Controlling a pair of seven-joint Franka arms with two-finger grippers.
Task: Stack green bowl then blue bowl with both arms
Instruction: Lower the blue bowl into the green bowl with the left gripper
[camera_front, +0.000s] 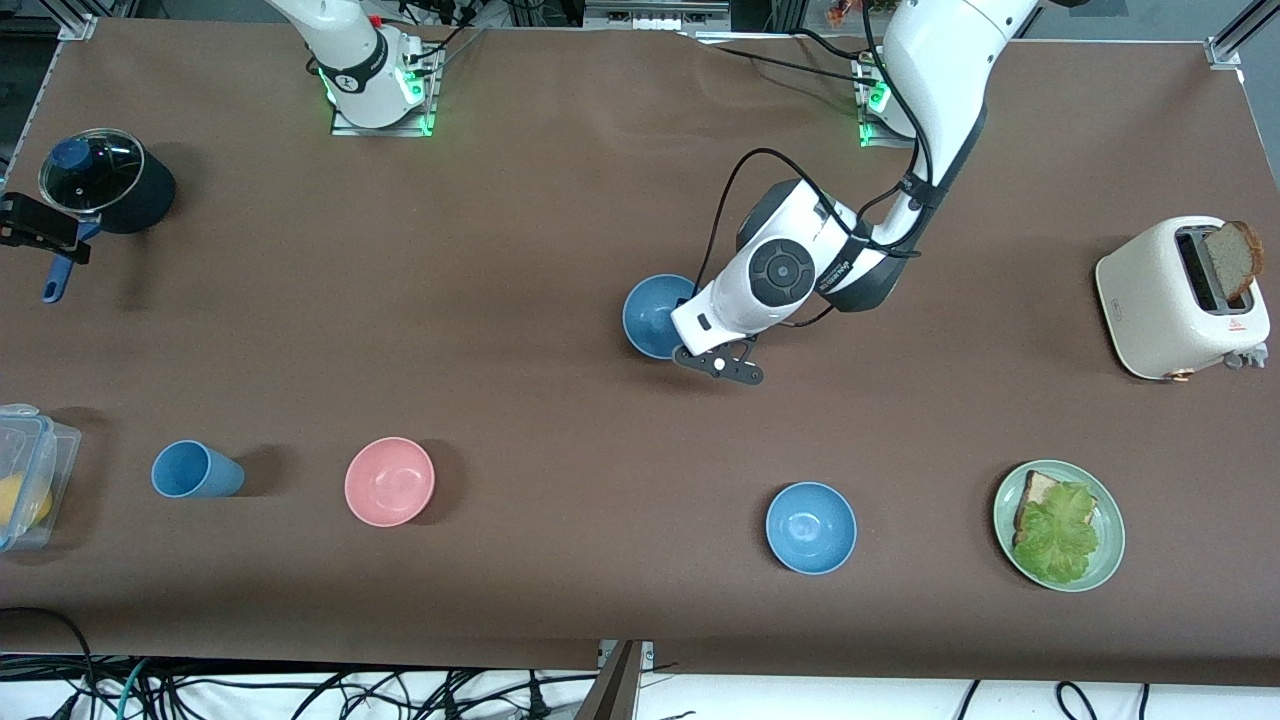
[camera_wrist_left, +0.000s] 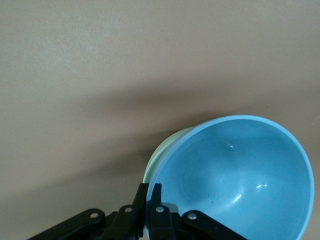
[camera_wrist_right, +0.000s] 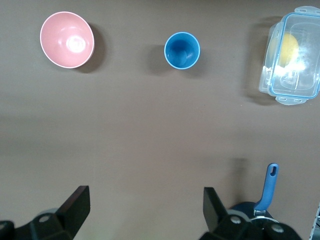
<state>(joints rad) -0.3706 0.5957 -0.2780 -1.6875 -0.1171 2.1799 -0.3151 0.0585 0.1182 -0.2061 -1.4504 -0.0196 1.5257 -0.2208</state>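
Left gripper (camera_wrist_left: 148, 200): fingers pressed close together on the rim of the blue bowl (camera_wrist_left: 235, 180), low over the middle of the table (camera_front: 500, 250).
Blue bowl: tilted, nested in the green bowl (camera_wrist_left: 162, 152); only a thin pale sliver of green rim shows just beside the fingers.
Pinch detail: whether the fingers also catch the green rim cannot be told.
Step in hand: judged to be the close of the stacking, blue bowl set into green and not yet let go.
Next move: calls for spreading the fingers and lifting straight up, so the tilted bowl settles level and is not dragged off.
Second blue bowl (camera_front: 811, 527): well apart from the left gripper, near the table's front edge, untouched.
Green plate (camera_front: 1108, 520): farther out, toward the left arm's end, carrying bread and lettuce.
Right gripper (camera_wrist_right: 145, 205): fingers spread wide, holding nothing, up over the right arm's end of the table; this arm waits.
Below the right gripper: pink bowl (camera_wrist_right: 67, 39), blue cup (camera_wrist_right: 182, 50), clear lidded box (camera_wrist_right: 292, 55), and a pot with a blue handle (camera_wrist_right: 267, 192).
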